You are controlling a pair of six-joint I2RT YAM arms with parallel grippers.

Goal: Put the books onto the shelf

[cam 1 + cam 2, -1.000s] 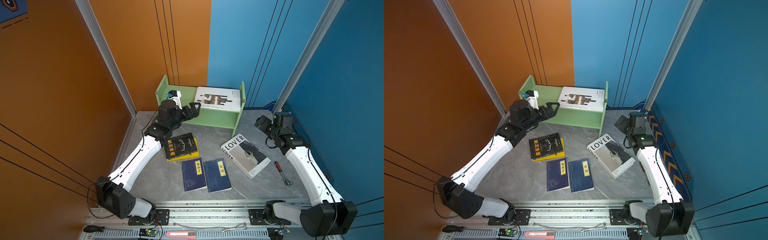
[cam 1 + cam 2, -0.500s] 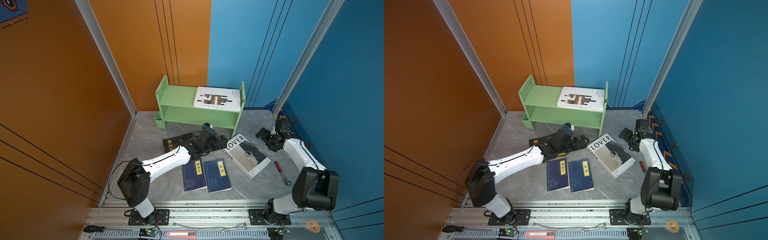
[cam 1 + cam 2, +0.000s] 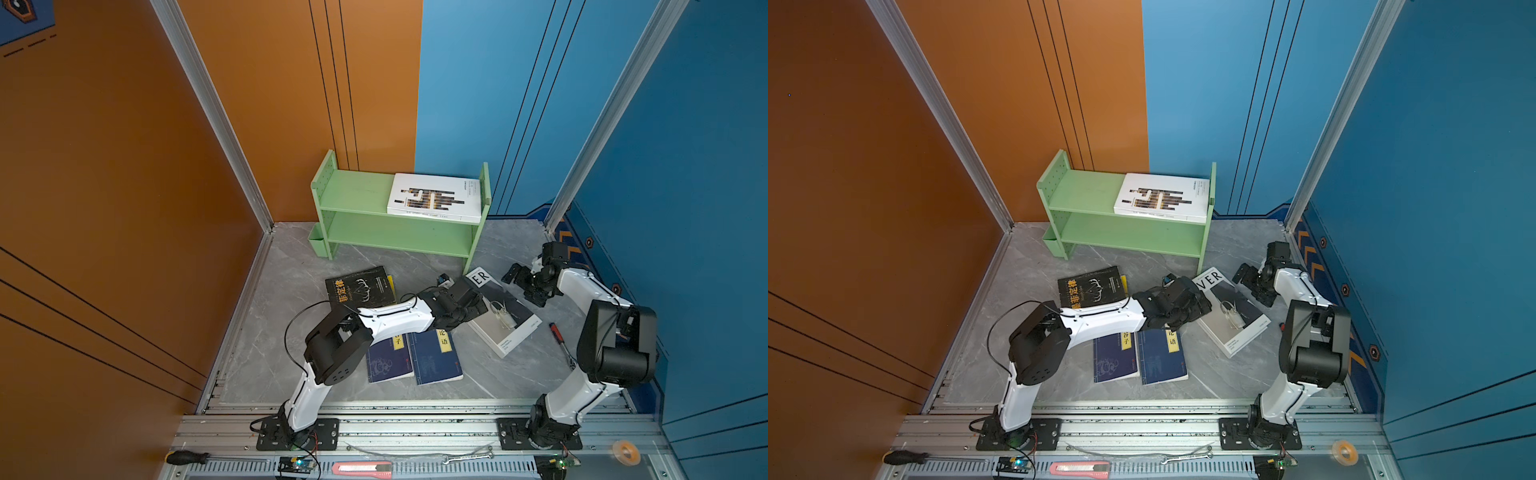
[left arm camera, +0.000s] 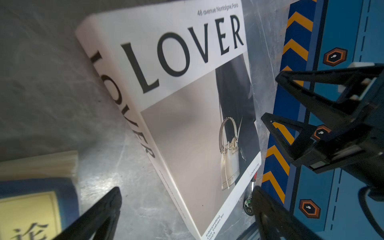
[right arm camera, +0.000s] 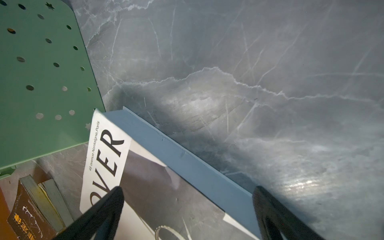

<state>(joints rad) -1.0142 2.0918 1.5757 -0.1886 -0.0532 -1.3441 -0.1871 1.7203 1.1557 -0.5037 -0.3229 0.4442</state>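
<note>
Left hand [image 3: 478, 309] now at white LOVER book [image 3: 511, 328]; it and right hand [image 3: 523, 286] spread, empty.

Pale green shelf [image 3: 1084, 197] at the back wall, white black-barred book [image 3: 1160, 199] flat on its top tier, LOVER book [image 3: 1235, 316] on grey floor [image 3: 1034, 270], left gripper [image 3: 1200, 306] over its title corner, right gripper [image 3: 1252, 286] just beside its far edge, black book [image 3: 1092, 286], two navy books [image 3: 1158, 357] side by side.

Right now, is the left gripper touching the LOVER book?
Apart. In the left wrist view, table shows between the LOVER book and each finger of the open left gripper.
</note>
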